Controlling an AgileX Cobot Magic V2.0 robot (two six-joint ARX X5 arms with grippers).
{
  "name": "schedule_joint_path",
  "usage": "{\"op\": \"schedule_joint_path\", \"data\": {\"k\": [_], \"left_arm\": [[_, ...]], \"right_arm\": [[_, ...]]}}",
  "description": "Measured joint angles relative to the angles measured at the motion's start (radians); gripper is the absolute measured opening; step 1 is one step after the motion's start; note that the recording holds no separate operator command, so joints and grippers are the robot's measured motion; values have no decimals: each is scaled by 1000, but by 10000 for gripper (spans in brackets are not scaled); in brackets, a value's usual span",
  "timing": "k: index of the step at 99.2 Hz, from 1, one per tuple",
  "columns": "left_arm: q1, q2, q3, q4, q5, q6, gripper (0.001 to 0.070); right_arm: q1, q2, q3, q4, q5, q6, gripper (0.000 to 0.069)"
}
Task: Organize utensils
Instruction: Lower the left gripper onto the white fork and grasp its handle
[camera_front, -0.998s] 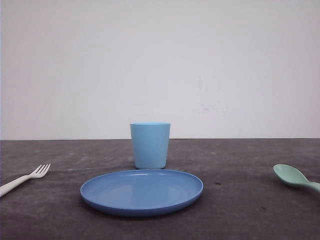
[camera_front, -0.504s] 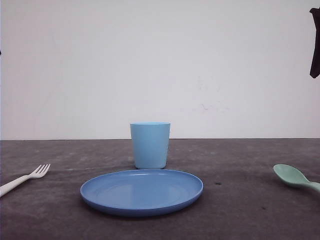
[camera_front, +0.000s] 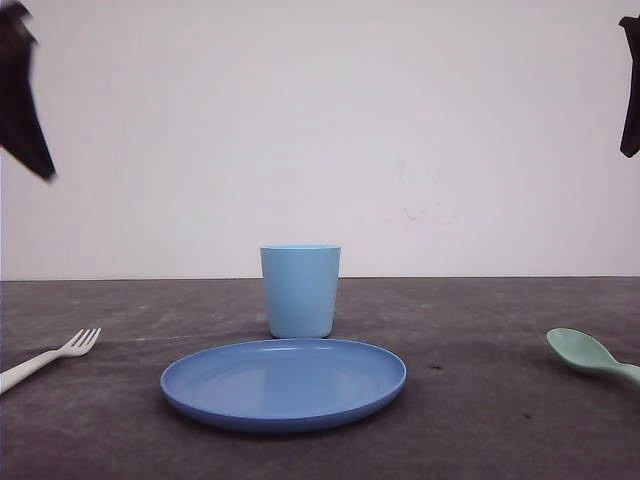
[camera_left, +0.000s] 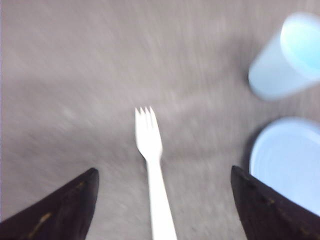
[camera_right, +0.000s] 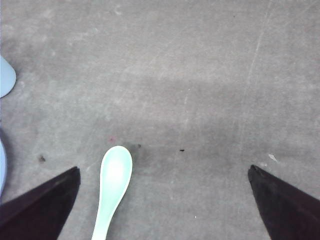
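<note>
The white fork (camera_front: 50, 357) lies on the dark table at the left, tines pointing toward the centre. The mint-green spoon (camera_front: 590, 355) lies at the right edge, bowl up. In the left wrist view, my left gripper (camera_left: 163, 170) hangs open well above the fork (camera_left: 152, 165), whose handle runs between the wide-apart fingers; the picture is blurred. In the right wrist view, my right gripper (camera_right: 164, 168) is open high above the table, with the spoon (camera_right: 114, 185) near one finger. One dark finger (camera_front: 22, 95) shows at the front view's top left, and another finger (camera_front: 630, 90) at its top right.
A light blue cup (camera_front: 300, 290) stands upright at the centre back, with a round blue plate (camera_front: 283, 385) just in front of it. The cup (camera_left: 287, 60) and plate (camera_left: 290, 165) lie beside the fork. Bare grey table surrounds the spoon.
A finger of my left gripper has come into the front view at the top left and is moving. The right finger, which entered half a second ago, holds still. Fork and spoon have not moved.
</note>
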Motion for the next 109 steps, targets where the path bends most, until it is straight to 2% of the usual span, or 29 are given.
{"op": "schedule_joint_path", "data": {"k": [23, 41, 71, 89, 109], "left_arm": [[-68, 200, 0, 61, -57, -27, 514], [-92, 303, 0, 94, -110, -37, 513], [-97, 406, 0, 135, -135, -45, 505], [-97, 419, 0, 165, -138, -46, 409], [-97, 444, 0, 166, -178, -48, 386]], "right_arm": [[0, 0, 0, 0, 0, 0, 679], [0, 0, 0, 0, 0, 0, 679], [0, 0, 0, 0, 0, 0, 679], [0, 0, 0, 0, 0, 0, 679], [0, 0, 0, 0, 0, 0, 679]]}}
